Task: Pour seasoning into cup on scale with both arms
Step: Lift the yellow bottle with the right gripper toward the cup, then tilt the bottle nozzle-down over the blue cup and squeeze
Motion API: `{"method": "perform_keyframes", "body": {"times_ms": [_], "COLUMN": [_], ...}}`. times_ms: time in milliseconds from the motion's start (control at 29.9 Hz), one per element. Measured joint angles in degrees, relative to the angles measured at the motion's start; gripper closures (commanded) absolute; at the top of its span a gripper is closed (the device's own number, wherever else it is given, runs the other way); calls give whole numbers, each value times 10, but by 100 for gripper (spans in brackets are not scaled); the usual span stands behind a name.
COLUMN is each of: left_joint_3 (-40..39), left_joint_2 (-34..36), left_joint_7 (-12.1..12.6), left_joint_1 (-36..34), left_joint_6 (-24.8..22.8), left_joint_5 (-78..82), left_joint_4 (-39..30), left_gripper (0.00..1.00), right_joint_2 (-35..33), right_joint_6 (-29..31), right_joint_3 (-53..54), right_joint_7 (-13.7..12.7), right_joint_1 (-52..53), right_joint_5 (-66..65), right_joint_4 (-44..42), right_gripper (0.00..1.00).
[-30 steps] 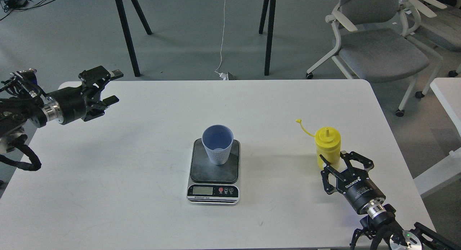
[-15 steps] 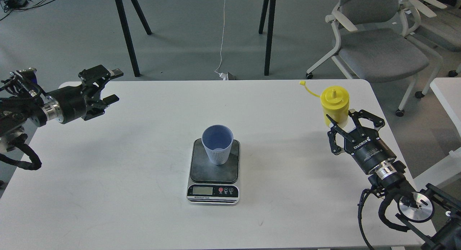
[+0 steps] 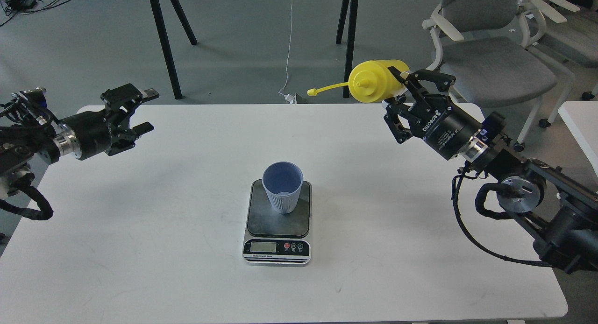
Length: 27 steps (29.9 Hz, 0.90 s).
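Observation:
The light blue ribbed cup (image 3: 282, 187) stands upright on the dark plate of the scale (image 3: 278, 221) at the table's middle. My right gripper (image 3: 397, 93) is shut on the yellow seasoning bottle (image 3: 373, 81) and holds it high above the table's far right part. The bottle is tilted, with its nozzle pointing left, and its tethered cap (image 3: 311, 91) hangs out to the left. My left gripper (image 3: 140, 111) is open and empty over the table's far left corner, well apart from the cup.
The white table (image 3: 187, 249) carries only the scale and cup. Black table legs (image 3: 161, 39) and a white cable (image 3: 288, 44) stand behind it. Grey office chairs (image 3: 490, 58) are at the back right, and another white table edge (image 3: 579, 123) is at the far right.
My right gripper has lifted the bottle from the table's right side, carried it up and to the left, and tipped it so the nozzle points left. The left arm has barely moved.

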Motion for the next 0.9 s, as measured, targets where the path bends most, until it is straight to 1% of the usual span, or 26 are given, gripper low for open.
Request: {"method": "perform_keyframes", "body": {"times_ms": [267, 468, 635, 902], "left_joint_3": [0, -1, -1, -1], "left_joint_2": [1, -1, -1, -1], "left_joint_7": [0, 0, 0, 0], "left_joint_1": [1, 1, 1, 1], "left_joint_6": [0, 0, 0, 0], "left_joint_5": [0, 0, 0, 0], "left_joint_4": [0, 0, 0, 0], "left_gripper": [1, 1, 1, 1], "right_joint_2": [3, 5, 9, 64], "right_joint_6": [0, -9, -16, -17], "right_joint_3": [-75, -132, -152, -166], "right_joint_7": [13, 23, 29, 30], "right_joint_1": [95, 169, 204, 236], "right_joint_5": [-98, -161, -195, -253], "right_joint_4": [-19, -62, -98, -171], "right_gripper": [64, 64, 64, 63]}}
